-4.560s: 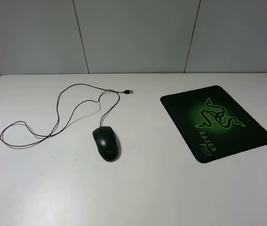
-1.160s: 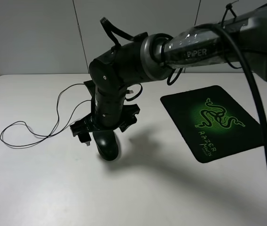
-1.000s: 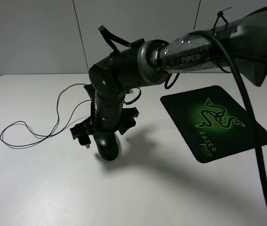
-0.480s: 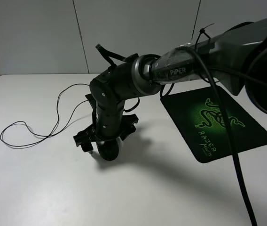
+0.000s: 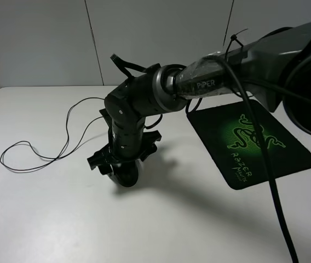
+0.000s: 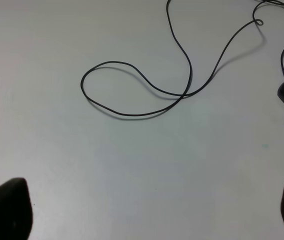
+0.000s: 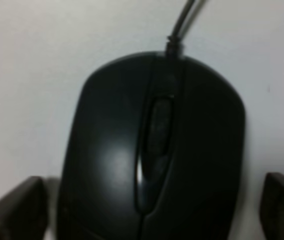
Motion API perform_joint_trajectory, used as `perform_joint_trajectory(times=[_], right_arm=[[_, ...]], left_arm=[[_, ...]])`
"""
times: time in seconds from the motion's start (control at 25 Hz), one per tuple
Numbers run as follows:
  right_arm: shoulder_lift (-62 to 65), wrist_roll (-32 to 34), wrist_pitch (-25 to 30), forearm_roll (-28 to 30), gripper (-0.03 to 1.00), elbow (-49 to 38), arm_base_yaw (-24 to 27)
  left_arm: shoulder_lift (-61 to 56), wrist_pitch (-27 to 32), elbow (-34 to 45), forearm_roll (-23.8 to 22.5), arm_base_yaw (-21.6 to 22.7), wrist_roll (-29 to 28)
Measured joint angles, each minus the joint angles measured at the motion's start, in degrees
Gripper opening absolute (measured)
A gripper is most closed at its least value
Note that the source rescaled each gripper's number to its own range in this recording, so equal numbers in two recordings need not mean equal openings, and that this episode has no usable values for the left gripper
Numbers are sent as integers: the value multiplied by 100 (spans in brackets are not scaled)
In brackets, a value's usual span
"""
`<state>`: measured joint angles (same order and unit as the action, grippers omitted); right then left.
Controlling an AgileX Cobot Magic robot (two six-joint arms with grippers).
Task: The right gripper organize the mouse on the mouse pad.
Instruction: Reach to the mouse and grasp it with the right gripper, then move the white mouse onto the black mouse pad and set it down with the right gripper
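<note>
From where I stand, the right gripper (image 5: 121, 163) hangs low over the mouse (image 7: 152, 150), its claw spread apart with one of its fingers (image 7: 17, 210) on each side of the shell. A sliver of pale table (image 5: 46, 219) shows between each finger and the mouse, so nothing is clamped yet. The mouse sits on bare tabletop, well apart from the mouse pad (image 5: 251, 139), which lies off toward the right arm's side. The left gripper (image 6: 149, 210) waits elsewhere with its fingers wide, looking down on a loop of the cord (image 6: 132, 115).

I judge the mouse to be light, hard and rigid, and it would take a firm squeeze without harm. The trouble is the gloss. That domed back is slick, and a grip taken high on the curve could squirt it out. The flanks at the widest part, low down where they run closest to vertical, look like the place to close on. The wrist picture is blurred, so I cannot tell whether the pads are low enough for that.

The cord is thin and limp. It should trail along, though its long loops may drag a little.
</note>
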<state>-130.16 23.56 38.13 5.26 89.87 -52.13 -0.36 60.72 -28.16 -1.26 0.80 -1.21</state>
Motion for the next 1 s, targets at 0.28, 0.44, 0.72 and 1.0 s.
perform_joint_trajectory(times=[0.28,0.44,0.72,1.0], right_arm=[[-7,18,17,46,0,0,0],[-7,18,59,46,0,0,0],[30,44,148,40,0,0,0],[361,101,305,40,0,0,0]], left_arm=[[0,0,0,0,0,0],[0,0,0,0,0,0],[0,0,0,0,0,0],[0,0,0,0,0,0]])
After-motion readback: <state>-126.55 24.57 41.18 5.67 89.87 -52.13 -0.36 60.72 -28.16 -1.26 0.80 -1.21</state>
